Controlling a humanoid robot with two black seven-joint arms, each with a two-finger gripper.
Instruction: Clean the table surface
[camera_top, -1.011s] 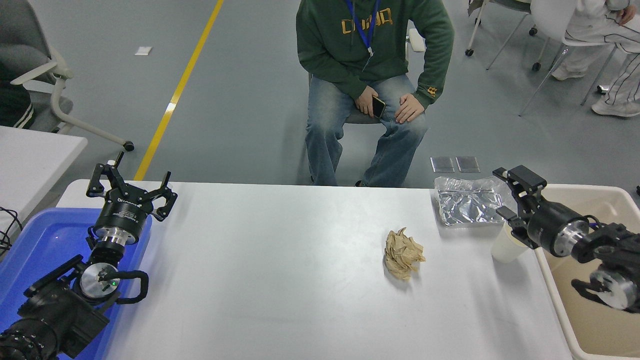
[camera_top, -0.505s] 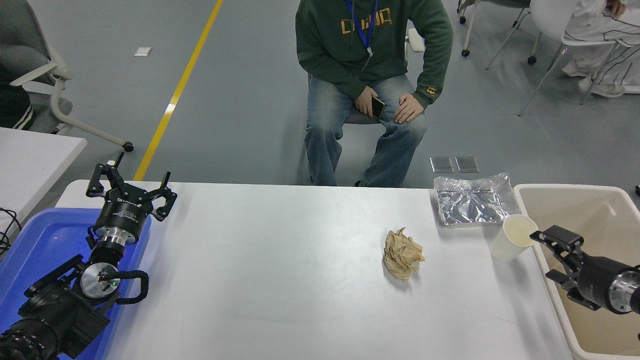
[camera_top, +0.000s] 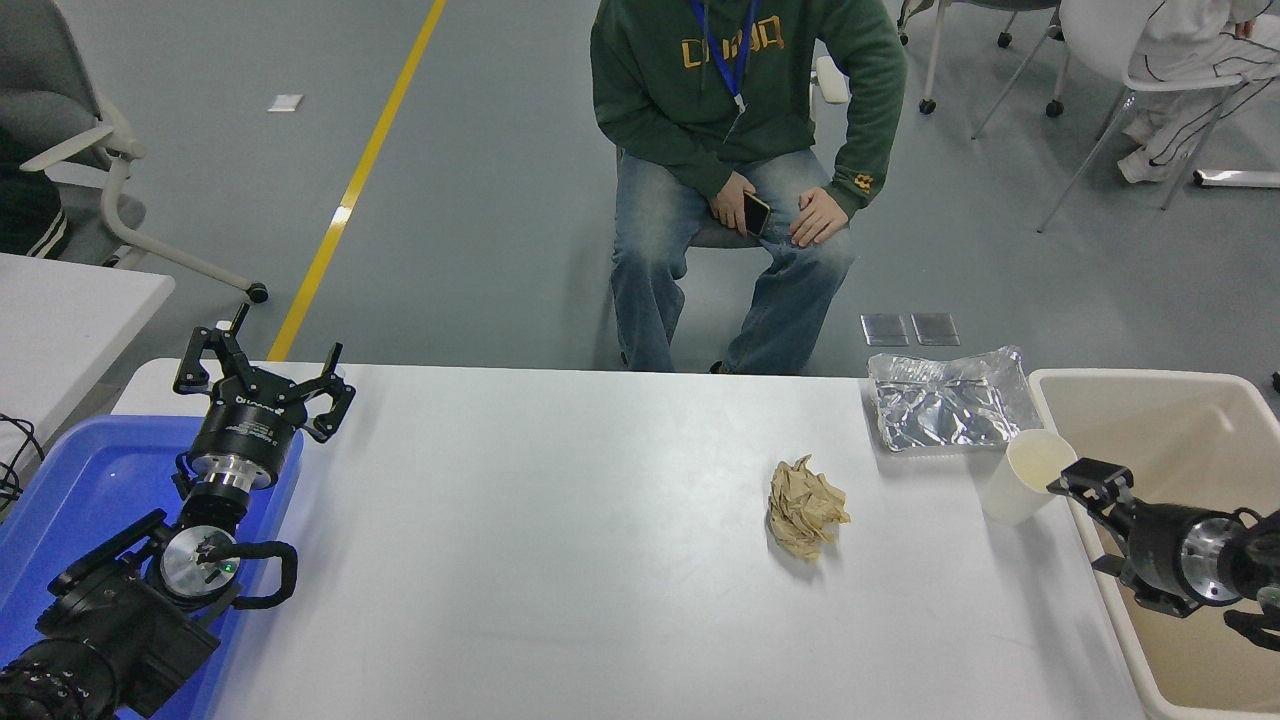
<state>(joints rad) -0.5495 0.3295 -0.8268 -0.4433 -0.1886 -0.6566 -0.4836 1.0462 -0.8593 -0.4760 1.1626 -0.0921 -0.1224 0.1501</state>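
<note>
The white table surface (camera_top: 550, 520) carries a crumpled brown paper ball (camera_top: 805, 505) right of centre, a crinkled foil tray (camera_top: 945, 400) at the far right corner, and an upright white paper cup (camera_top: 1022, 478) by the right edge. My right gripper (camera_top: 1092, 525) is open and empty. It hangs low over the beige bin, just right of the cup, and I cannot tell whether it touches the cup. My left gripper (camera_top: 262, 385) is open and parked at the lower left, above the blue bin.
A beige bin (camera_top: 1150, 385) stands against the table's right edge and a blue bin (camera_top: 80, 480) at the left edge. A person in a green hoodie (camera_top: 740, 90) sits at the far side holding a phone. A smaller white table (camera_top: 70, 310) is at the far left.
My right gripper has dropped from above the cup and foil tray down and to the right, over the beige bin, then edged back towards the cup. The left arm has not moved.
</note>
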